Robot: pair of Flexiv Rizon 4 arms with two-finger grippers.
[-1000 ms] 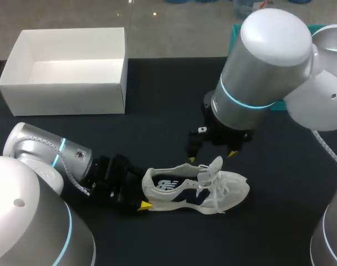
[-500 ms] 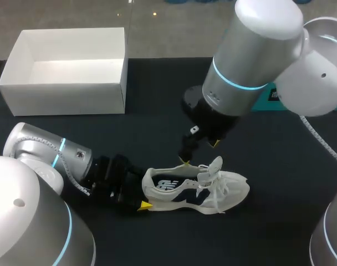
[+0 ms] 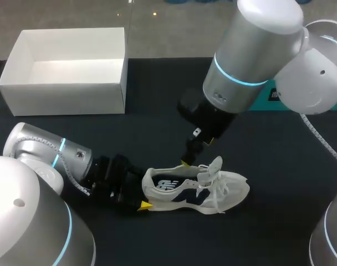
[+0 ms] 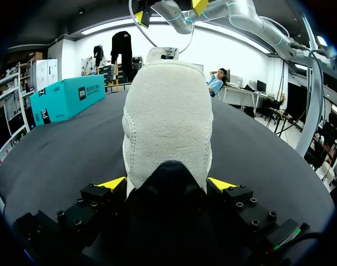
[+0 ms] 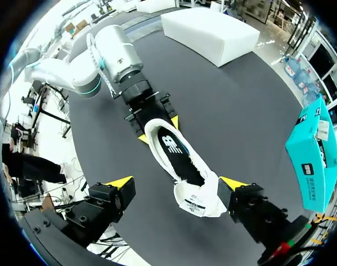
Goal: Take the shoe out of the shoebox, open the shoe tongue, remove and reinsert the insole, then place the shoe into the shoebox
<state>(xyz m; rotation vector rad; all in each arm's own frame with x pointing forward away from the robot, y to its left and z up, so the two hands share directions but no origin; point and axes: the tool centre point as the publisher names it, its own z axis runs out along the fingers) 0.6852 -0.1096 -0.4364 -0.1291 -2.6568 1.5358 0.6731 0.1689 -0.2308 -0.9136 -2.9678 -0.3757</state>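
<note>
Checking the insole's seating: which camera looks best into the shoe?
The right wrist view: it looks straight down into the shoe. The head view shows mostly its side; the left wrist view only its heel.

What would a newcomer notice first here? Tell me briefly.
The white shoe sits upright mid-table, its heel clamped in the jaws of the left arm. The right arm hangs over the shoe's tongue, jaws open. The white shoebox stands open at the far left corner.
</note>
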